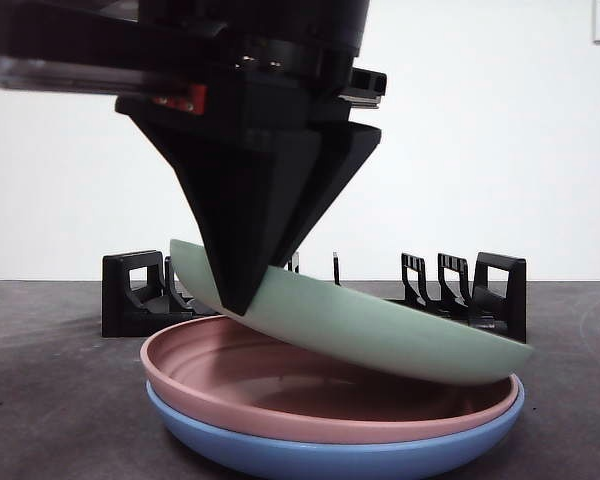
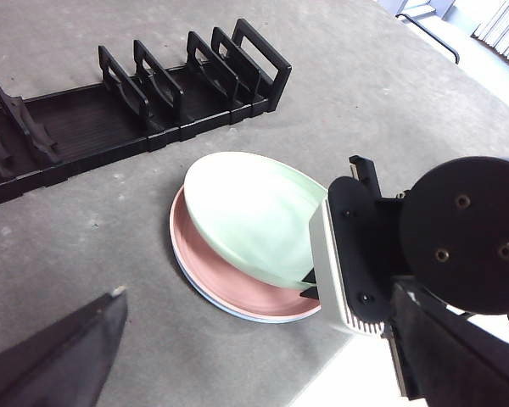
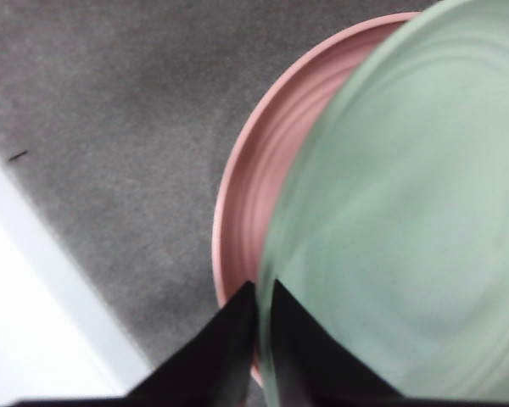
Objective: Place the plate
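Right gripper [image 1: 242, 300]: jaws pinched on the green plate's [image 1: 380, 325] near rim, lifting that edge so it tilts.
Green plate: far edge resting in the pink plate [image 1: 280, 385], stacked on the blue plate [image 1: 330, 455].
Dish rack [image 1: 480, 290]: behind, slots waiting.
Left gripper [image 2: 59, 365]: aloft; jaws wide open.

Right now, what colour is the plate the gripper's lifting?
Pale green plate, clearest in the left wrist view.

I log the green plate [image 1: 380, 330], pink plate [image 1: 280, 385] and blue plate [image 1: 330, 455] as smooth, satin plastic. Rack [image 2: 153, 102]: black moulded plastic, ribbed base. Table [image 2: 85, 246]: grey, matt, grainy.
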